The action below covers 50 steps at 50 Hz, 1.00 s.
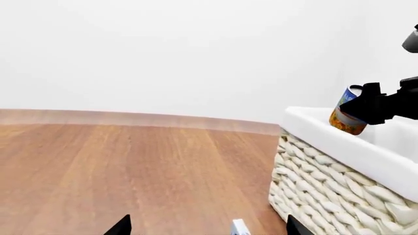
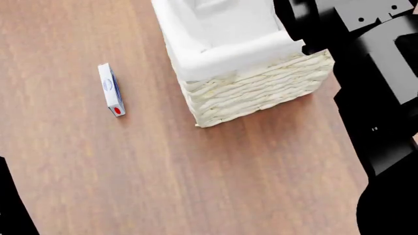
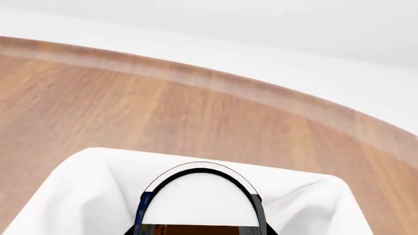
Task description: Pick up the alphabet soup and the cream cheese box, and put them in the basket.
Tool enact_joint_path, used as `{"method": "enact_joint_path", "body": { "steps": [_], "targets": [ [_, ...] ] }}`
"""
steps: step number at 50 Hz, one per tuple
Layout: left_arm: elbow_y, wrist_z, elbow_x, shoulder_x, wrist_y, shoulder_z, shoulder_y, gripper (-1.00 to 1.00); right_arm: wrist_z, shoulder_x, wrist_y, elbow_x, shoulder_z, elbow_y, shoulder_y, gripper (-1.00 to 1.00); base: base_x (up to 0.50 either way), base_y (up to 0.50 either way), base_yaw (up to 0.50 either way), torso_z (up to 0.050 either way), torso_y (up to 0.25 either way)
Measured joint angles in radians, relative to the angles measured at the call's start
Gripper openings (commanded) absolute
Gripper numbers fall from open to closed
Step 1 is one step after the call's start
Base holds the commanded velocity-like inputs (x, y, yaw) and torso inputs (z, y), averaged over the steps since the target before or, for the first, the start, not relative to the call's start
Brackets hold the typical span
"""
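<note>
My right gripper (image 1: 363,106) is shut on the alphabet soup (image 1: 346,111), a blue and yellow can held tilted just above the basket's (image 1: 326,181) white liner rim. In the right wrist view the can's white top (image 3: 199,200) fills the space between the jaws, with the liner (image 3: 85,196) under it. The cream cheese box (image 2: 111,89) lies on the wood floor left of the basket (image 2: 261,93). Its end (image 1: 240,228) shows between the fingers of my open, empty left gripper (image 1: 207,230). In the head view the can is hidden.
My black right arm (image 2: 379,73) reaches over the basket's right side. Part of my left arm (image 2: 10,205) shows at the lower left edge. A white wall (image 1: 163,54) with a skirting strip stands beyond the wood floor (image 2: 196,186).
</note>
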Motion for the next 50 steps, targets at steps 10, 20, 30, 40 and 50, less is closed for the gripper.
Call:
{"method": "enact_joint_path", "body": {
  "steps": [10,20,30,40,50],
  "targets": [
    [0.002,-0.001,0.001,-0.001,0.000,0.005,0.000,1.00,0.059,0.058,0.016,0.012,0.004,-0.122,-0.033,-1.00,0.00,0.00,0.00,0.000,0.001],
    [0.010,-0.003,0.005,-0.004,-0.004,0.010,0.001,1.00,0.098,0.099,0.029,0.019,0.006,-0.197,-0.056,-1.00,0.00,0.00,0.00,0.000,0.001],
    [0.018,-0.008,0.006,-0.008,-0.005,0.011,0.005,1.00,0.118,0.118,0.038,0.021,0.007,-0.241,-0.065,-1.00,0.00,0.00,0.00,0.000,0.001],
    [0.022,-0.010,0.005,-0.011,-0.003,0.011,0.007,1.00,0.127,0.124,0.040,0.014,0.009,-0.259,-0.070,1.00,0.00,0.00,0.00,0.000,0.001],
    [0.025,-0.012,0.007,-0.013,-0.004,0.013,0.007,1.00,0.127,0.125,0.038,-0.017,0.021,-0.259,-0.069,1.00,0.00,0.00,0.00,0.000,0.000]
  ]
}}
